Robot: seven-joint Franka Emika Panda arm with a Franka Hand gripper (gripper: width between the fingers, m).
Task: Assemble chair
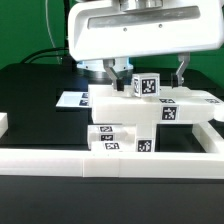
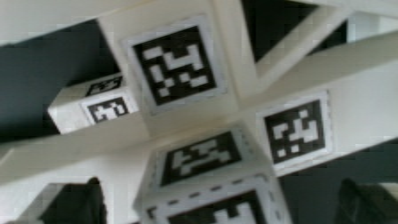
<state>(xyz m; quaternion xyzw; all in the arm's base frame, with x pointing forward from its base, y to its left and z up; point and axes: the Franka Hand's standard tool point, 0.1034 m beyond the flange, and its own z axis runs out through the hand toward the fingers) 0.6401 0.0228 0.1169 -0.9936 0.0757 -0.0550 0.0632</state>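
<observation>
The chair (image 1: 150,112) is a cluster of joined white blocky parts with black-and-white tags, standing mid-table against the front rail. A small tagged cube part (image 1: 145,86) sticks up on top of it. My gripper (image 1: 147,72) hangs right above it, its two fingers (image 1: 182,68) spread wide on either side of the raised part. In the wrist view the tagged white parts (image 2: 196,120) fill the picture. My gripper (image 2: 217,205) shows as dark fingers (image 2: 75,200) at both sides, with a gap between each finger and the part. It is open and holds nothing.
A long plain white border rail (image 1: 100,162) runs along the front, with a short piece (image 1: 3,124) at the exterior view's left. The marker board (image 1: 74,100) lies flat on the black table behind the chair. A green wall and cables are behind.
</observation>
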